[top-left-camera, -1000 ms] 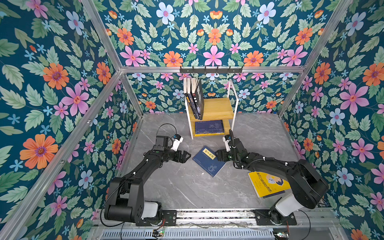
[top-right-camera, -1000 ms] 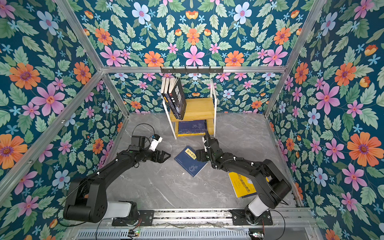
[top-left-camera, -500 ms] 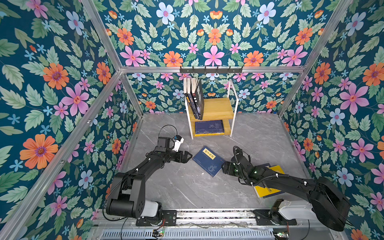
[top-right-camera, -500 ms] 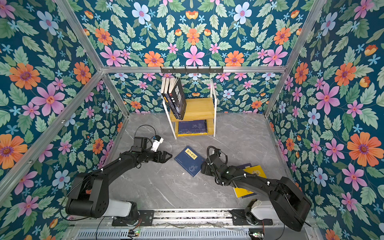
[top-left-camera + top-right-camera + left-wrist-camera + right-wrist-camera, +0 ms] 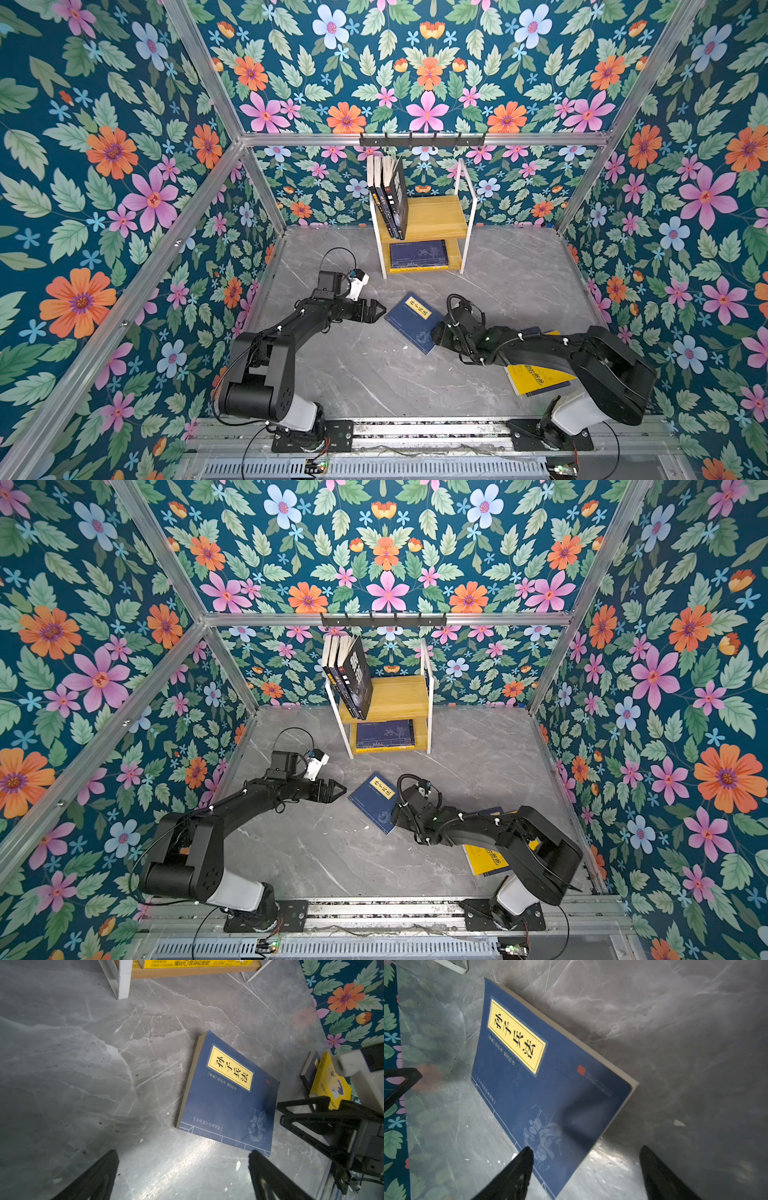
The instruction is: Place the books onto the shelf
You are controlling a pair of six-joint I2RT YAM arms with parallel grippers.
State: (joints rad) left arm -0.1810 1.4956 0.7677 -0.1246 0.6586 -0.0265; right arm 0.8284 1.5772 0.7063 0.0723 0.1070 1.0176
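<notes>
Btwn L gripper (image 5: 380, 310) & R gripper (image 5: 584, 1150): navy book (image 5: 411, 322), flat.

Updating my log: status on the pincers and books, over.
Left pincer open, right pincer open, both empty. Navy book flat between them. Yellow book under right arm.

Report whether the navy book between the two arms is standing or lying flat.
Lying flat: the navy book rests on the table with its front cover facing up, in both top views.
</notes>
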